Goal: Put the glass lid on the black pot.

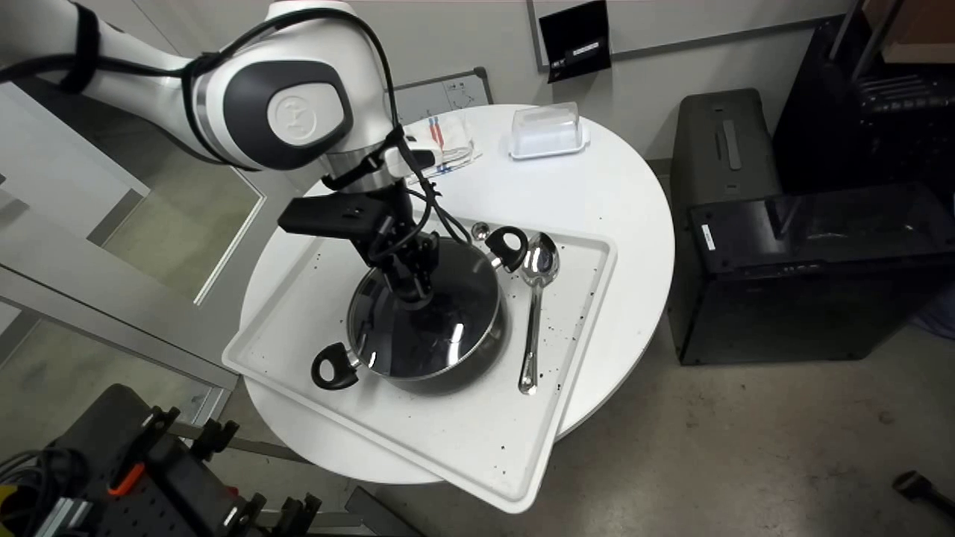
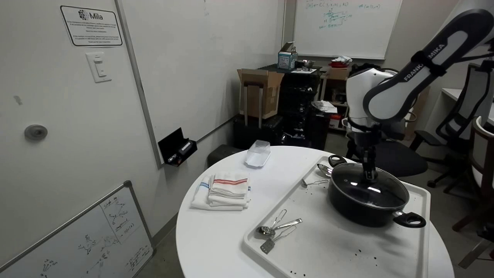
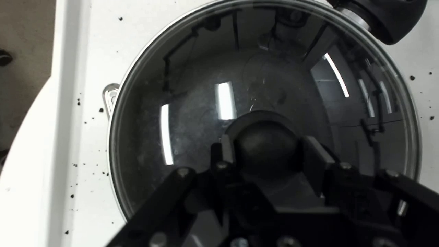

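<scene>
The glass lid (image 1: 403, 335) lies over the black pot (image 1: 481, 358), with its metal rim lined up closely with the pot's rim. The lid also shows in an exterior view (image 2: 372, 197) and fills most of the wrist view (image 3: 192, 79). The pot's dark body (image 2: 353, 208) stands on the tray, with a loop handle at each side. My gripper (image 1: 414, 294) points down at the lid's middle. In the wrist view its fingers (image 3: 267, 147) stand on both sides of the dark knob (image 3: 267, 140) and appear to touch it. Whether any gap is left under the rim cannot be seen.
The pot stands on a white tray (image 1: 462, 447) on a round white table (image 2: 216, 239). A metal spoon (image 1: 532, 321) lies close beside the pot. Several small utensils (image 2: 274, 231) lie at a tray corner. Folded towels (image 2: 229, 191) and a clear-lidded box (image 2: 257, 154) are on the table.
</scene>
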